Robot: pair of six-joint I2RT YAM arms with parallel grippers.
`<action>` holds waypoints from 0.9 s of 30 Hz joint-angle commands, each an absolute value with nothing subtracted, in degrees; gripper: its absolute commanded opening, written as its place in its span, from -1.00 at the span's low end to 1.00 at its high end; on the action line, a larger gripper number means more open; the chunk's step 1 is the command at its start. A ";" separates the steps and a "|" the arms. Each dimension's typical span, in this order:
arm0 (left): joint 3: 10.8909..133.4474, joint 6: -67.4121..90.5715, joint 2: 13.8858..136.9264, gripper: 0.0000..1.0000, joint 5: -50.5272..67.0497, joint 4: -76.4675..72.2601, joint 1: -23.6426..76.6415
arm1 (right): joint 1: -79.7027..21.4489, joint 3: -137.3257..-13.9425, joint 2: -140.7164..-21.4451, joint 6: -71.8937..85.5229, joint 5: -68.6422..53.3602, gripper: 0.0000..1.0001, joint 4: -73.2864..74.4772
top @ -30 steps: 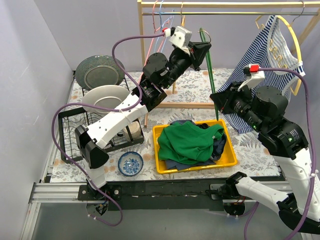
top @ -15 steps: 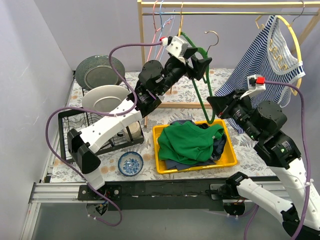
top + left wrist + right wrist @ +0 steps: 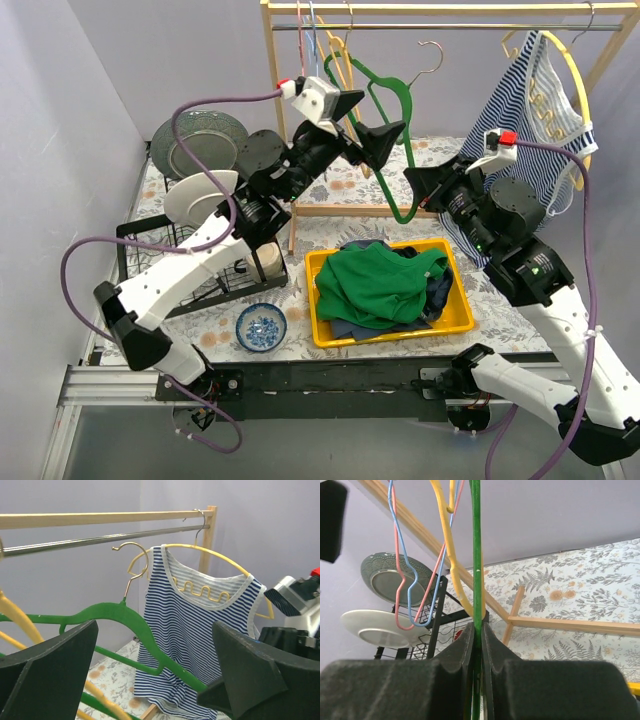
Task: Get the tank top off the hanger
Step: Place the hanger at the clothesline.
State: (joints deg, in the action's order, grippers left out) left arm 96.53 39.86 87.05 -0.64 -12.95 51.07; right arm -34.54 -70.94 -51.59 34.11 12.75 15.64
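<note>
A blue-and-white striped tank top point(image 3: 520, 120) hangs on a yellow hanger point(image 3: 583, 80) at the right end of the rack rail; the left wrist view shows the tank top point(image 3: 195, 640) and the yellow hanger point(image 3: 210, 552) too. A bare green hanger point(image 3: 383, 92) stands tilted in the air between the arms. My right gripper point(image 3: 415, 188) is shut on its lower shoulder, and in the right wrist view the green hanger point(image 3: 476, 555) runs up from the gripper point(image 3: 477, 630). My left gripper point(image 3: 365, 118) is open beside the hanger's upper part, jaws wide and empty point(image 3: 150, 680).
A yellow bin point(image 3: 460, 315) holding a green garment point(image 3: 375, 285) sits in front of the wooden rack point(image 3: 270, 100). Several thin hangers point(image 3: 320, 40) hang at the rack's left end. A dish rack point(image 3: 140, 270) with plates and a blue bowl point(image 3: 261, 327) stand at the left.
My left gripper has opened, let go of the green hanger and drawn back to the left. The right gripper has turned a little, and the hanger has swung to show its face.
</note>
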 commanded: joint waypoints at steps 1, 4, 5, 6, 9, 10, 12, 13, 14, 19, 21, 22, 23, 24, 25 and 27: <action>92.82 39.46 80.08 0.96 -1.31 -13.00 51.06 | -34.72 -74.18 -51.33 30.59 16.60 -0.97 11.60; 91.85 39.03 77.62 0.96 -2.28 -12.48 51.06 | -34.72 -74.09 -50.80 27.00 18.10 -0.97 12.56; 91.76 39.02 77.17 0.96 -2.29 -12.22 51.06 | -34.72 -74.18 -50.45 25.85 18.45 -0.97 12.92; 91.84 38.85 76.73 0.96 -2.20 -11.78 51.06 | -34.72 -74.44 -50.19 24.97 18.89 -0.97 13.44; 91.76 38.76 74.71 0.96 -2.90 -10.72 51.06 | -34.72 -76.45 -50.01 22.42 19.95 -0.97 15.90; 91.32 38.76 73.58 0.96 -3.34 -10.72 51.06 | -34.72 -77.16 -50.01 21.80 20.21 -0.97 16.87; 90.88 38.76 72.43 0.96 -4.13 -10.99 51.06 | -34.72 -79.53 -50.62 20.57 20.65 -0.97 20.29; 90.62 38.67 71.90 0.96 -4.30 -11.16 51.06 | -34.72 -80.24 -50.89 20.22 21.00 -0.97 21.43; 90.27 38.50 70.85 0.96 -4.65 -11.25 51.06 | -34.80 -80.68 -51.15 19.69 21.27 -0.97 23.19; 90.09 38.15 68.82 0.96 -6.50 -10.99 51.06 | -34.72 -81.39 -50.72 18.90 21.36 -0.97 25.40; 89.91 37.97 68.12 0.96 -6.77 -10.81 51.06 | -34.72 -80.86 -50.10 18.37 20.75 -0.97 24.88; 89.83 37.97 68.12 0.96 -6.85 -10.38 51.06 | -34.72 -80.16 -49.40 18.28 20.48 -0.97 24.53; 89.82 38.06 67.94 0.97 -6.86 -10.20 51.06 | -34.72 -79.72 -48.87 18.28 20.48 -0.97 24.09; 89.56 38.06 67.68 0.96 -7.03 -10.11 50.98 | -34.72 -79.46 -48.52 18.54 20.22 -0.97 23.21; 89.39 38.06 67.59 0.96 -7.29 -10.19 51.06 | -34.72 -79.19 -47.91 18.81 20.39 -0.97 23.12; 88.77 38.14 67.15 0.96 -7.56 -10.46 51.06 | -34.72 -79.19 -47.55 19.07 20.22 -0.97 23.20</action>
